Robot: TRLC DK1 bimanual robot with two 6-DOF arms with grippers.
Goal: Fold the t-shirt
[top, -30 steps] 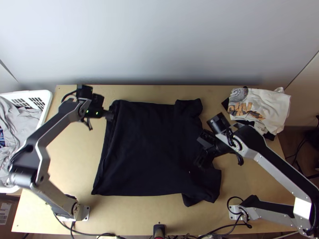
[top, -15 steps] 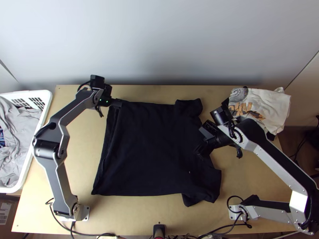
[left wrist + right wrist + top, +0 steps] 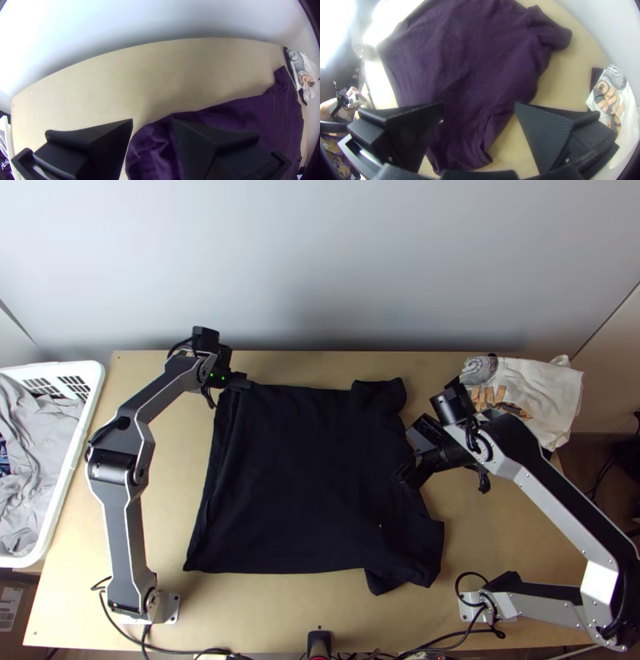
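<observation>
"Lying dark across the middle of the top view, is that the t-shirt (image 3: 312,476)?"

"Yes, spread wide on the surface (image 3: 172,500), rumpled at its lower right."

"And the left pincer (image 3: 242,383)?"

"At the shirt's upper left corner, fingers apart; its wrist view shows cloth between them."

"The right pincer (image 3: 402,482)?"

"By the shirt's right edge, fingers wide apart too."

"Anything else around?"

"A white printed cloth (image 3: 552,396), upper right, and a white basket (image 3: 98,380) holding grey clothes (image 3: 40,428), far left."
</observation>
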